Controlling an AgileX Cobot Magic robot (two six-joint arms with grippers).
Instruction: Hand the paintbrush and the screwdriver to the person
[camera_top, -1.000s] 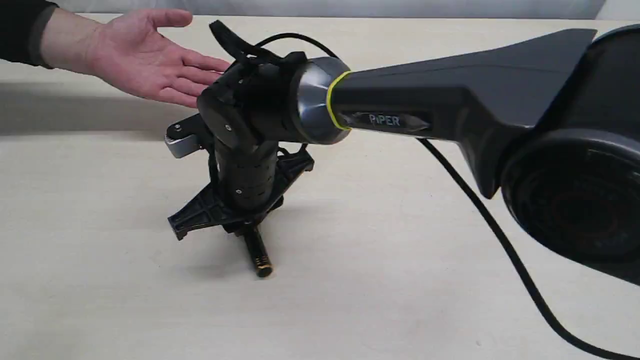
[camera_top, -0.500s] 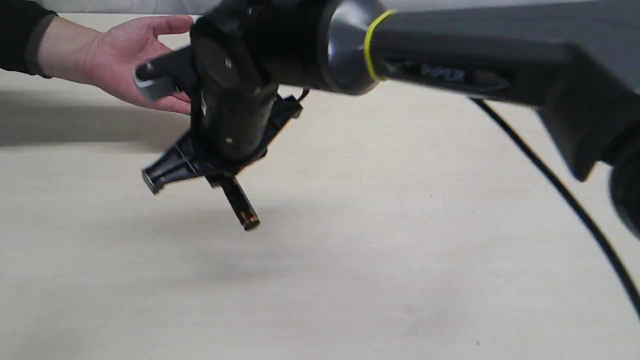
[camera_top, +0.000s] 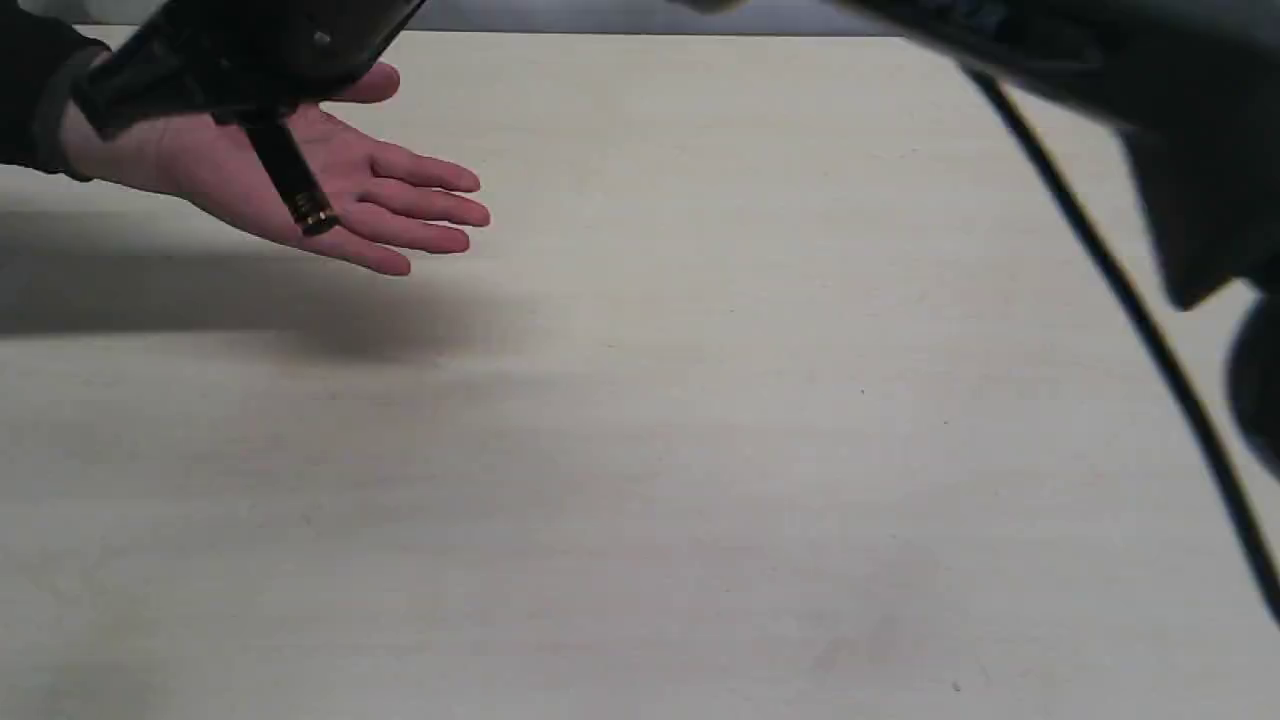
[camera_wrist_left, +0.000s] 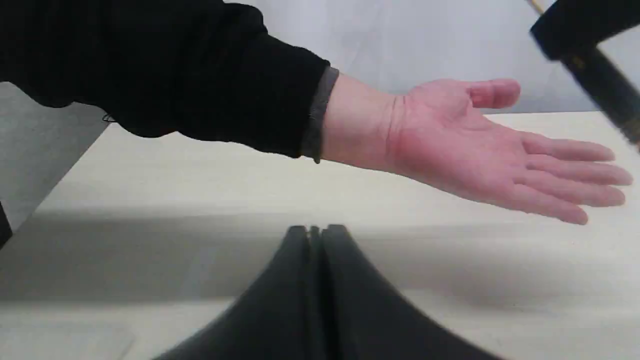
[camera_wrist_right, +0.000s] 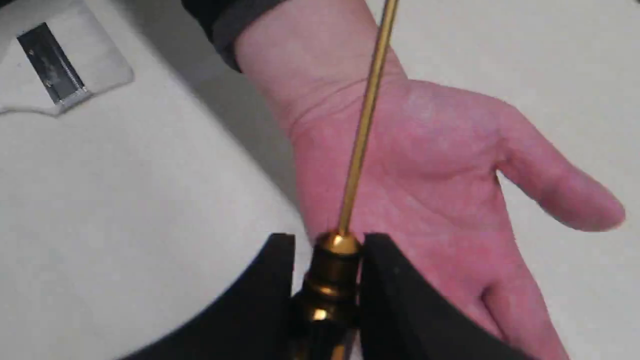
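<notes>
The person's open hand (camera_top: 400, 200) is held palm up over the far left of the table, with a dark sleeve cuff (camera_wrist_left: 315, 115) at the wrist. My right gripper (camera_top: 245, 110) hangs above the palm, shut on the screwdriver (camera_top: 290, 175). The black handle with gold rings points down toward the fingers. In the right wrist view the gripper (camera_wrist_right: 327, 240) clamps the gold collar, and the brassy shaft (camera_wrist_right: 365, 125) runs out over the palm (camera_wrist_right: 425, 165) without touching it. My left gripper (camera_wrist_left: 315, 230) is shut on nothing, well above the table. The paintbrush is out of view.
The right arm's dark body (camera_top: 1200, 150) and its black cable (camera_top: 1130, 300) cross the right side of the pale table (camera_top: 700, 400). A flat pale plate with a dark strip (camera_wrist_right: 50, 62) lies beside the person's wrist.
My right gripper has lifted the screwdriver off the table and carried it up and to the left, over the person's palm. The hand has stayed in much the same place.
</notes>
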